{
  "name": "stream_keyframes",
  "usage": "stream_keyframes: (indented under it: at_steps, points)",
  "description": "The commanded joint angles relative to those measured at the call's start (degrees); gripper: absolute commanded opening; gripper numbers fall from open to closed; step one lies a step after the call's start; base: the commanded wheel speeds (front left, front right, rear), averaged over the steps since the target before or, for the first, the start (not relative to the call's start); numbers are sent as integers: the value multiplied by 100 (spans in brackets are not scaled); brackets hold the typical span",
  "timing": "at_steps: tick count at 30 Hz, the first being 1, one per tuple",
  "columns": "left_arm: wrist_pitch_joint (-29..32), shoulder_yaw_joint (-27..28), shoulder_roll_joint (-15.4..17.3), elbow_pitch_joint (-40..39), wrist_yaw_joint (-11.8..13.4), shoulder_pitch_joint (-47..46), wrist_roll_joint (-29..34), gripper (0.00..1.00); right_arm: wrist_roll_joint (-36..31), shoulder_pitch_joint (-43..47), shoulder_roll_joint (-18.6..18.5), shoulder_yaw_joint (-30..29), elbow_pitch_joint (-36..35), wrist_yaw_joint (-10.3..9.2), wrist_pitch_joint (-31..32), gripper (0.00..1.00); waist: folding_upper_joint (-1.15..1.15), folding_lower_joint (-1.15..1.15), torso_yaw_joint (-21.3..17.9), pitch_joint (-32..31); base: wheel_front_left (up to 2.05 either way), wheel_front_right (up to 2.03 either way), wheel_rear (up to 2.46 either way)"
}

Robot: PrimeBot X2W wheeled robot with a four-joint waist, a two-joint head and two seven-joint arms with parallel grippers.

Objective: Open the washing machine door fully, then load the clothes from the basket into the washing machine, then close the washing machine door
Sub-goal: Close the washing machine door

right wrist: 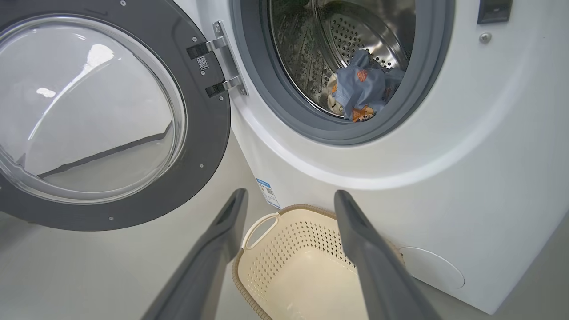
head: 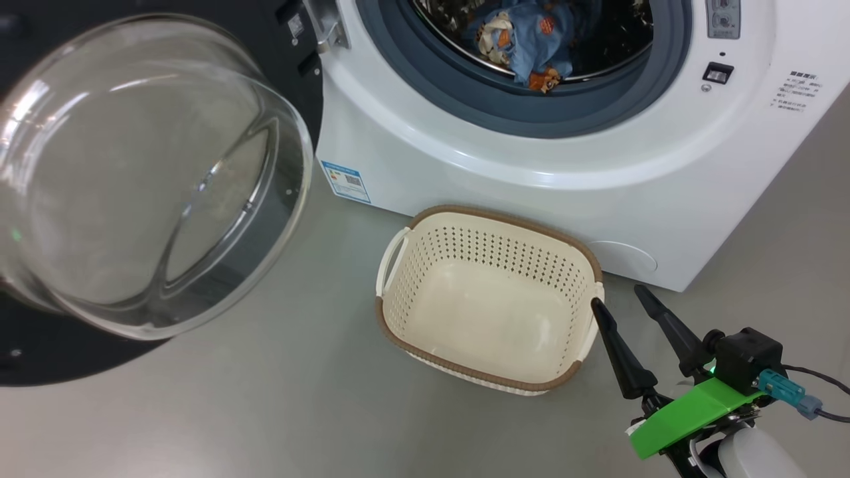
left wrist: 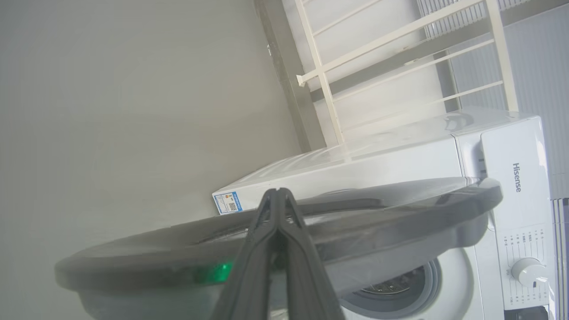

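Observation:
The washing machine door (head: 146, 179) stands swung open at the left, its glass bowl bulging toward me. The clothes (head: 531, 40) lie inside the steel drum of the washing machine (head: 531, 192), and the right wrist view shows the clothes (right wrist: 362, 89) there too. The basket (head: 465, 252) sits empty on the floor before the machine. My right gripper (head: 616, 295) is open with nothing between its fingers, its tips just beside the basket's right handle. My left gripper (left wrist: 278, 191) is shut and empty, close against the dark outer face of the door (left wrist: 355, 222); I cannot tell whether it touches.
The grey floor (head: 299, 398) lies bare around the basket. A white railing (left wrist: 400, 53) stands behind the machine in the left wrist view. The door hinge (right wrist: 224, 58) sits at the opening's left edge.

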Motion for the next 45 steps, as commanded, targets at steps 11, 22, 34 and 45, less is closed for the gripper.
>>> stream_keyframes:
  at_steps: [11, 22, 34, 45]
  points:
    - [1232, -2, 85, -1254, -18, 634, -348, 0, 19, 252, 74, 27, -141, 9, -28, 100, 0, 0, 108, -428, 0, 0, 0]
    - [2367, 143, -98, -2459, -18, 1076, -967, 0, 50, 442, 125, -135, -211, 9, -28, 100, 0, 0, 40, -606, 0, 0, 0]
    - [3155, 20, -697, -4112, -18, 1487, -1149, 0, 22, 521, 126, -297, -282, 9, -28, 100, 0, 0, -293, -642, 0, 0, 0]
    - [3256, -663, -1468, -4610, -18, 1188, -914, 0, -4, 578, 221, -452, -345, 9, -28, 100, 0, 0, -990, -666, 0, 0, 0]
